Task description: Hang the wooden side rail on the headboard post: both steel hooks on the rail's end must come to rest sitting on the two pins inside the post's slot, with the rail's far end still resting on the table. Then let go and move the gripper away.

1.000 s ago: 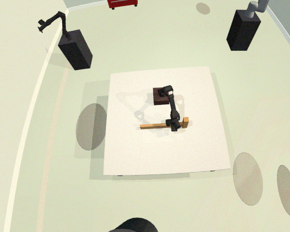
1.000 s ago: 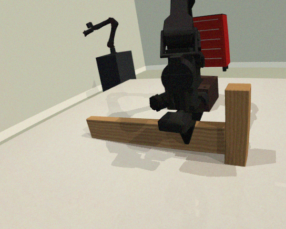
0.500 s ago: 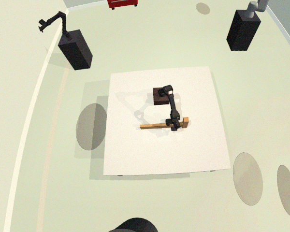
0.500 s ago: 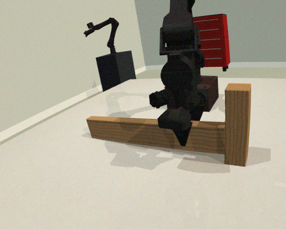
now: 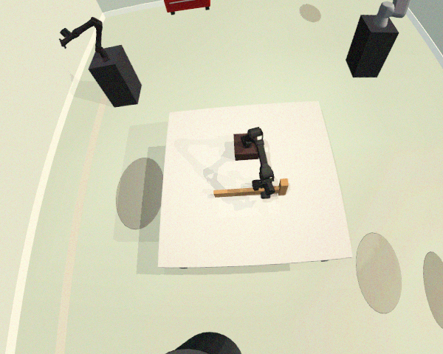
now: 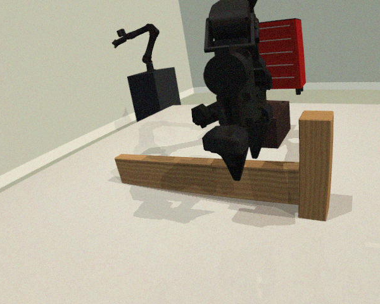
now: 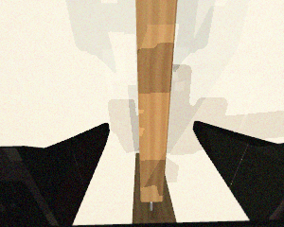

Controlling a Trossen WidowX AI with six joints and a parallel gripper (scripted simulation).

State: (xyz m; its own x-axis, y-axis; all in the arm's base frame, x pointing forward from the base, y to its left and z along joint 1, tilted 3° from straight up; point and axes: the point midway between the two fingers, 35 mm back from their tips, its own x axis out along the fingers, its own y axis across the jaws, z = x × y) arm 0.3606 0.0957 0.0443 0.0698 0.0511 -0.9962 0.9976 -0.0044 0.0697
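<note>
The wooden side rail lies lengthwise with its far end down on the table. Its other end meets the face of the upright headboard post, which stands taller than the rail. A small bit of steel shows at that joint in the wrist view. The rest of the hooks, the slot and the pins are hidden, so I cannot tell how they sit. My gripper is open, its fingertips apart on either side of the rail near the post, touching neither side in the wrist view.
The white table carries the dark brown block by my arm's base. Beyond the table stand a red drawer cabinet and black pedestals with other arms.
</note>
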